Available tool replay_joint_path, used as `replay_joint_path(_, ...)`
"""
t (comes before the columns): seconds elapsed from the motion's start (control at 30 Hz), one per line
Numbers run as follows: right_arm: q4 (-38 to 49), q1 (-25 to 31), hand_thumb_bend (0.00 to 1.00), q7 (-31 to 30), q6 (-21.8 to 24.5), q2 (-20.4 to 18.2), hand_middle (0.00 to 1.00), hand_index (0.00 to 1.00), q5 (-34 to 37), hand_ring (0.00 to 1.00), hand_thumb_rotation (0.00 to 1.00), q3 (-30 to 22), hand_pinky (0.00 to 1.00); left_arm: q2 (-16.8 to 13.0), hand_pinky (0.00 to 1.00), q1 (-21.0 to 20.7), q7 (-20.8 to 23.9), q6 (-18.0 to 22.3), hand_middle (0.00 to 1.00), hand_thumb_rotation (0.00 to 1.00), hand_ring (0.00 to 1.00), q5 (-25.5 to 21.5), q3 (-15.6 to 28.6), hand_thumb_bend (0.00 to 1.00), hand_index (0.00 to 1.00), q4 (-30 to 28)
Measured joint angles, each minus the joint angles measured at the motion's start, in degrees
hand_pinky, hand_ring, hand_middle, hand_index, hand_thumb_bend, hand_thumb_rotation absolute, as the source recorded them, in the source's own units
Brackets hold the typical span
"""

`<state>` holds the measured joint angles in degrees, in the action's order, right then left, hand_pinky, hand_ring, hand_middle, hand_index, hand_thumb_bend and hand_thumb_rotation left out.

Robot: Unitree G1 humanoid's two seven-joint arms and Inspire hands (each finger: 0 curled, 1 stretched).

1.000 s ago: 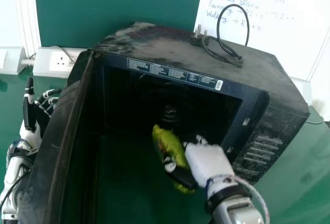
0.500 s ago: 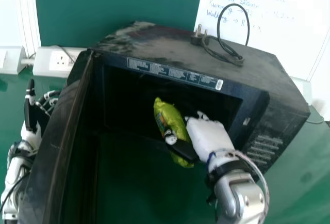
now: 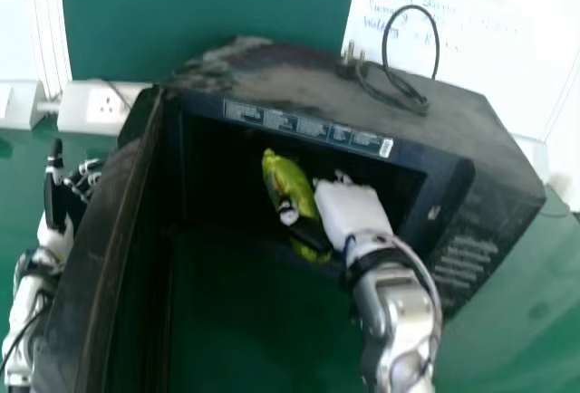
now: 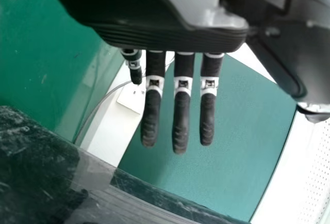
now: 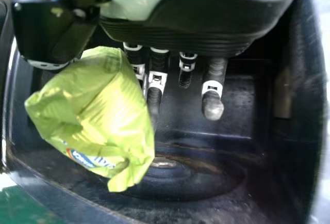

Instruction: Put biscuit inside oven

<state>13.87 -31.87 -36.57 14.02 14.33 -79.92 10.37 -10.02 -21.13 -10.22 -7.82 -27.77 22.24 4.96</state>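
Lime-green and crinkled, the biscuit packet [image 3: 286,183] was at your microwave oven's [image 3: 453,121] opening, slanted so that 1 end led inward. Your right hand [image 3: 349,212] was partly closed, pinching it side-on between thumb and fingers, probably to let the packet enter first. The door [image 3: 95,266] stood open, giving that arm room, while your left hand [image 3: 60,237], fingers extended, rested idle beyond it, likely to avoid crowding.

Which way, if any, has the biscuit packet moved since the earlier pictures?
Yes: the packet moved forward and slightly left, nearer the label strip on the oven.
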Motion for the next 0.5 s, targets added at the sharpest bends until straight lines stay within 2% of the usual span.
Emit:
replay_joint_path(0.27, -9.68, -4.81, 0.53, 7.81, -0.69, 1.74, 0.47, 0.49, 3.17, 0.17, 0.00, 3.30, 0.11, 0.00, 0.25, 0.00, -0.06, 0.09, 0.40, 0.07, 0.31, 0.00, 0.00, 0.52, 0.49, 0.24)
replay_joint_path(0.5, -18.66, -8.31, 0.53, 17.14, -2.55, 3.63, 0.47, 0.49, 5.82, 0.17, 0.00, 5.99, 0.11, 0.05, 0.25, 0.00, -0.06, 0.21, 0.40, 0.07, 0.31, -0.05, 0.00, 0.52, 0.49, 0.25)
